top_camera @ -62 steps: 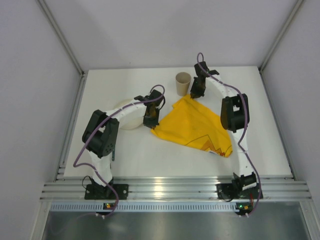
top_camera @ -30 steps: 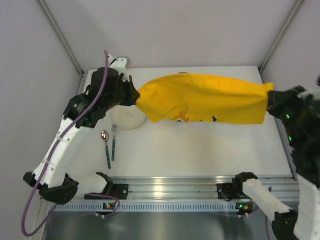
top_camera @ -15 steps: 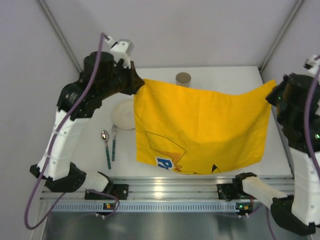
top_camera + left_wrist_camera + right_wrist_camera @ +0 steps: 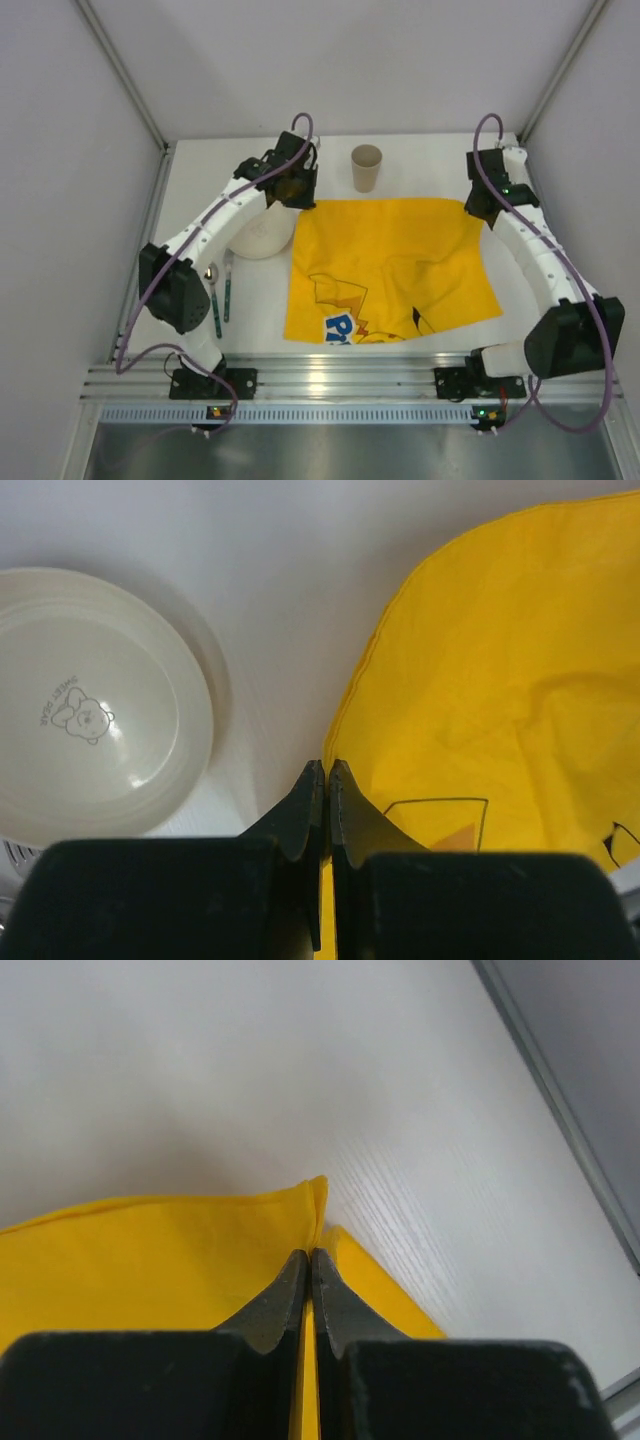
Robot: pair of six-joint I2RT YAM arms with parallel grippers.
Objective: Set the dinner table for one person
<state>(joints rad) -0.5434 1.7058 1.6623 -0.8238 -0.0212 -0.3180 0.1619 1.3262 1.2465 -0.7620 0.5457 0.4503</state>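
Tabletop (image 4: 430, 170), white w/ grey walls, has a yellow cloth (image 4: 390, 265) held up over it by the far edge, print up, a bit rumpled on the right. Left tool (image 4: 326, 770) is pressed together, pinching the cloth's far-left corner. Right tool (image 4: 308, 1255) likewise pinches the far-right corner, close to the right edge. White bowl (image 4: 262, 232) sits just beside the cloth's left side. Tan cup (image 4: 366, 167) stands upright by the far edge, btwn both tools. Spoon (image 4: 211, 275) & a 2nd utensil (image 4: 228, 285) lie side by side toward the left edge.
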